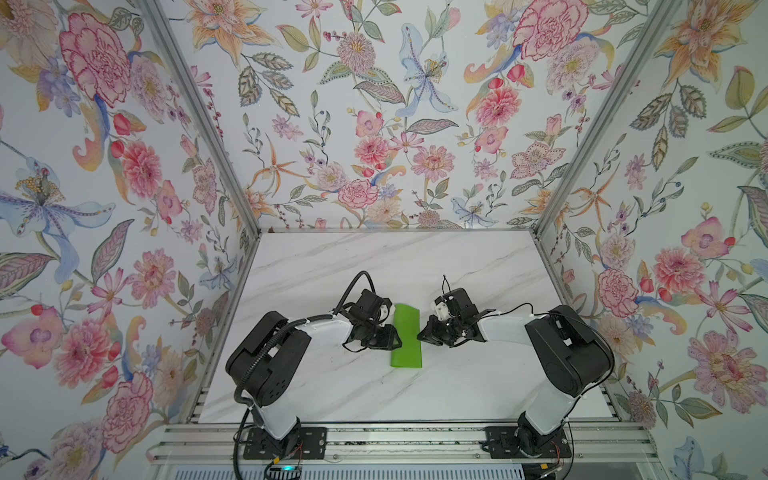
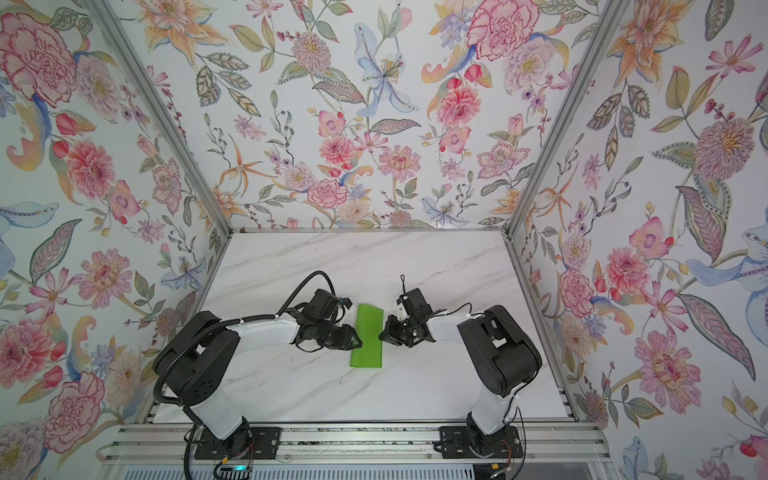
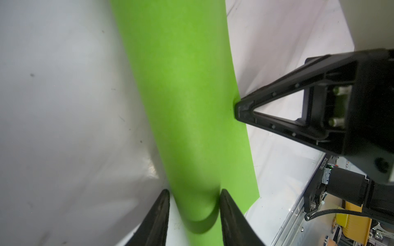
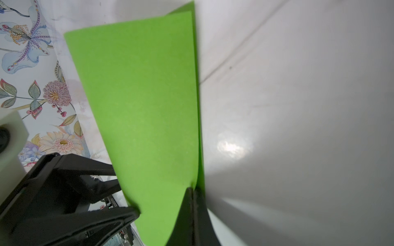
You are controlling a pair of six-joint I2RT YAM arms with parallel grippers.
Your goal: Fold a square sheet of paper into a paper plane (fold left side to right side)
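The square sheet of paper [image 1: 407,336] [image 2: 367,336] lies on the marble table as a narrow bright green rectangle, doubled over. Its left side is a rounded, unflattened fold [image 3: 191,213]. My left gripper [image 1: 397,337] [image 3: 194,193] is open, and its two fingers straddle that rounded fold low over the table. My right gripper [image 1: 419,336] [image 4: 193,189] is shut, its joined tips resting on the paper's right edge [image 4: 197,127], where the two layers meet. In the left wrist view, the right gripper's tip [image 3: 237,108] touches that edge about halfway along. No paper plane shape shows.
The white marble table [image 1: 374,266] is walled by flowered panels on three sides, with metal posts at the back corners. An aluminium rail [image 1: 395,440] with both arm bases runs along the front edge. Both forearms reach inward from the front corners.
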